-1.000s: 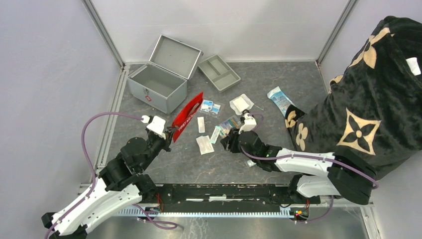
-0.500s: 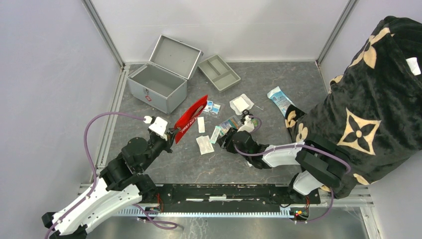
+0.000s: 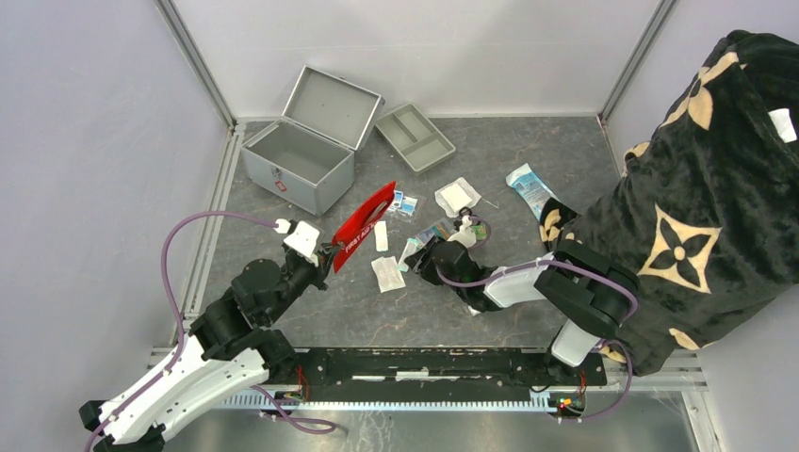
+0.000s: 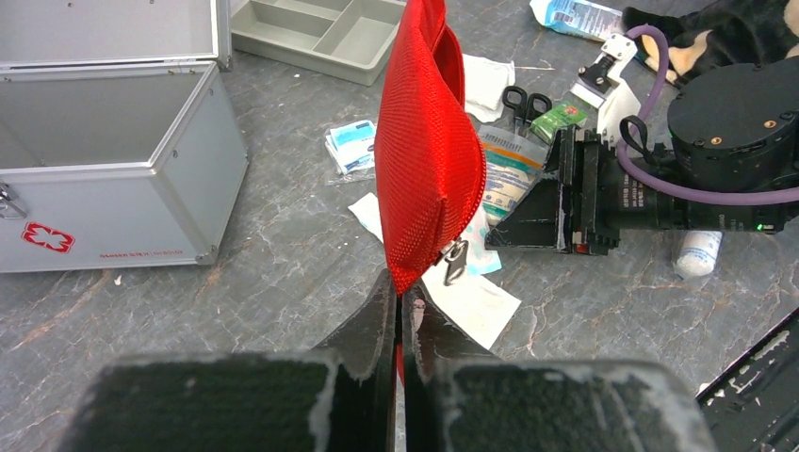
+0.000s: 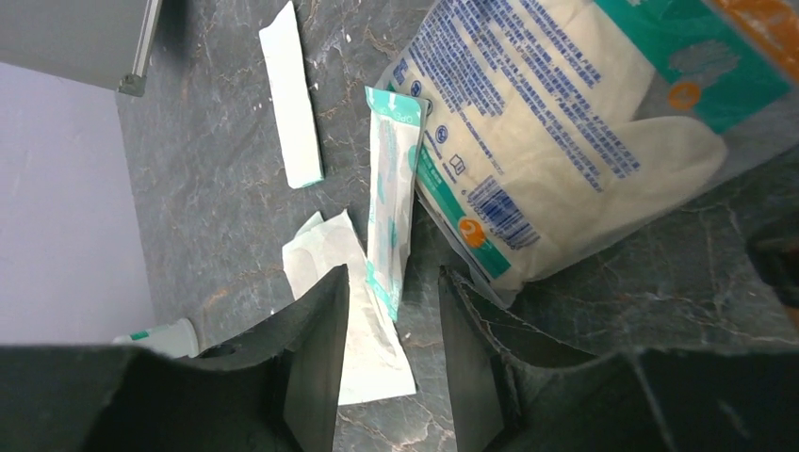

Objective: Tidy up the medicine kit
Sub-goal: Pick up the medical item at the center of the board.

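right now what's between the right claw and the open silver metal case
Top view: the flat red mesh pouch, pinched by the left claw, and a narrow white paper packet lying flat.

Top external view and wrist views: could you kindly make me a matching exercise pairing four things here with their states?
Things:
1. medicine kit
2. red pouch
3. divided tray
4. teal sachet

States:
A. pinched by the shut left gripper
B. lid raised
C. lying flat between the open fingers of the right gripper
D. beside the kit's lid, compartments bare

Pairs: 1-B, 2-A, 3-D, 4-C.
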### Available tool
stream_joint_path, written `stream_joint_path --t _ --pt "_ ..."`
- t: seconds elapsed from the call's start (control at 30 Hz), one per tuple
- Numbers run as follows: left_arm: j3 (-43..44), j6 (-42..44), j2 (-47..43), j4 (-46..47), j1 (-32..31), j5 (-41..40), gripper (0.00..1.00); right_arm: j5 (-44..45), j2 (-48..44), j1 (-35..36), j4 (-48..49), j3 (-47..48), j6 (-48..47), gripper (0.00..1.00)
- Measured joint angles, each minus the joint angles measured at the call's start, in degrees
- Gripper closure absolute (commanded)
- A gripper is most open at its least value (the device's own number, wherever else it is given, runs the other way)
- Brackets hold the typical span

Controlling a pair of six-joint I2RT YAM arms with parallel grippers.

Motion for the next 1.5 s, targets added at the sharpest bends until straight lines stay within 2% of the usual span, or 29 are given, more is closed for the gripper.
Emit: stream_joint_path --t 0.27,0.43,0.53,0.67,0.9,1.03,1.17,1.37,1.5 --pt "0.00 0.00 0.00 0.00 0.00 0.22 0.98 0.33 3.04 -0.09 0.07 2.43 5.11 0.62" --pt "0.00 0.00 0.00 0.00 0.00 0.37 0.98 1.38 4.35 -0.09 0.15 3.15 8.24 0.70" --pt "0.00 -0.02 0.00 0.00 0.00 0.37 0.98 2.25 5.07 -0.11 0.28 3.37 9.42 0.88" --pt "0.00 0.00 0.00 0.00 0.00 0.37 0.98 3.02 5.81 -0.26 0.55 3.39 9.75 1.00" --pt "0.00 0.00 0.00 0.00 0.00 0.37 0.98 4.98 4.61 -0.46 0.28 3.26 4.17 1.00" --pt "0.00 -0.02 0.00 0.00 0.00 0.37 0.98 7.19 -1.57 -0.46 -0.26 2.27 -4.90 1.00" --pt "0.00 0.04 -0.02 0.02 0.00 0.70 0.98 10.69 -11.93 -0.48 1.31 0.11 -18.01 1.00" --pt "0.00 0.07 -0.15 0.09 0.00 2.47 0.98 10.47 -25.44 -1.18 11.43 -7.72 -48.09 1.00" --pt "0.00 0.09 -0.09 0.13 0.00 4.00 0.98 1.01 -32.28 -1.55 9.57 -7.87 -70.86 0.98"
